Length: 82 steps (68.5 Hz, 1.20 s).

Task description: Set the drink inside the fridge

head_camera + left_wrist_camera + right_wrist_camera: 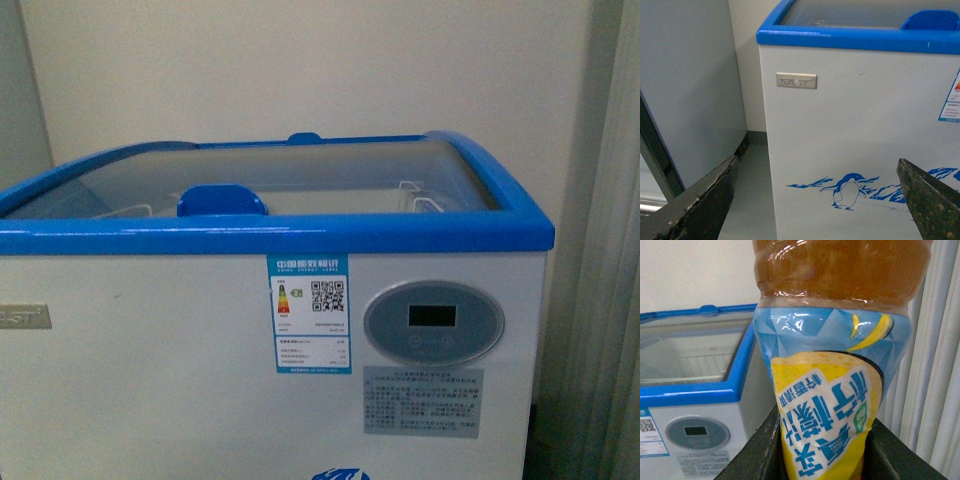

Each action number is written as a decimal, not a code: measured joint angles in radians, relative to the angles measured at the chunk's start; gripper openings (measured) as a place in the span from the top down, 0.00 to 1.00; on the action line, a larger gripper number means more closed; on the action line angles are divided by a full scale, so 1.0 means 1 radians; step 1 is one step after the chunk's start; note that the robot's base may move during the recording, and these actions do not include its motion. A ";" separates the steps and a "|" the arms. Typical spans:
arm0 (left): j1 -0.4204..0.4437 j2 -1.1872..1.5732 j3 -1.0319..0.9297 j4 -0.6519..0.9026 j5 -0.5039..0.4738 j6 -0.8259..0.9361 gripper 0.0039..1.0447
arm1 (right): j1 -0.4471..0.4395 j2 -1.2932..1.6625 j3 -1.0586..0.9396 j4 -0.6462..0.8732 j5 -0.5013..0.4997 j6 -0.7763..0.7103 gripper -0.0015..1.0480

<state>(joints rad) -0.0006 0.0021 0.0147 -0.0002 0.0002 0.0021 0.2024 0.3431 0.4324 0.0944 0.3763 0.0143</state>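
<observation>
The fridge (150, 380) is a white chest with a blue top rim, curved glass lids, a blue lid handle (221, 200) and an oval grey display panel (433, 322). Its penguin decal (847, 190) shows in the left wrist view. My left gripper (820, 200) is open and empty, low in front of the fridge's front wall. My right gripper (825, 460) is shut on the drink bottle (830, 365), an amber drink with a blue and yellow label, held to the right of the fridge (695, 390). Neither arm shows in the front view.
A taller plain grey-white cabinet (685, 90) stands left of the fridge, with a narrow strip of grey floor (750, 200) between them. A pale curtain (935, 365) hangs right of the fridge. A beige wall (300, 70) is behind. White wire baskets (425, 195) show under the glass.
</observation>
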 joint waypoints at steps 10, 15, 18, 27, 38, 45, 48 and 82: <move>0.000 0.000 0.000 0.000 0.000 0.000 0.08 | 0.000 0.000 0.000 0.000 0.000 0.000 0.68; 0.000 0.000 0.000 0.000 0.000 0.000 0.08 | 0.000 0.000 0.000 0.000 0.000 0.000 0.69; 0.000 0.000 0.000 0.000 0.000 0.000 0.08 | 0.000 0.000 0.000 0.000 0.000 0.000 0.69; 0.000 0.000 0.000 0.000 0.000 0.000 0.08 | 0.000 0.000 0.000 0.000 0.000 0.000 0.69; 0.019 0.058 0.029 -0.059 0.076 -0.063 0.08 | 0.000 0.000 0.000 0.000 0.000 0.000 0.69; 0.041 0.331 0.080 0.102 0.159 -0.154 0.08 | 0.000 0.000 0.000 0.000 -0.001 0.000 0.69; 0.039 0.466 0.111 0.222 0.194 -0.160 0.08 | 0.000 0.000 0.000 0.000 -0.003 0.000 0.69; -0.112 1.451 0.749 0.539 0.596 0.664 0.08 | 0.000 0.000 0.000 0.000 -0.001 0.000 0.69</move>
<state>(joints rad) -0.1123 1.4528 0.7635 0.5392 0.5961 0.6662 0.2024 0.3431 0.4328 0.0948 0.3756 0.0143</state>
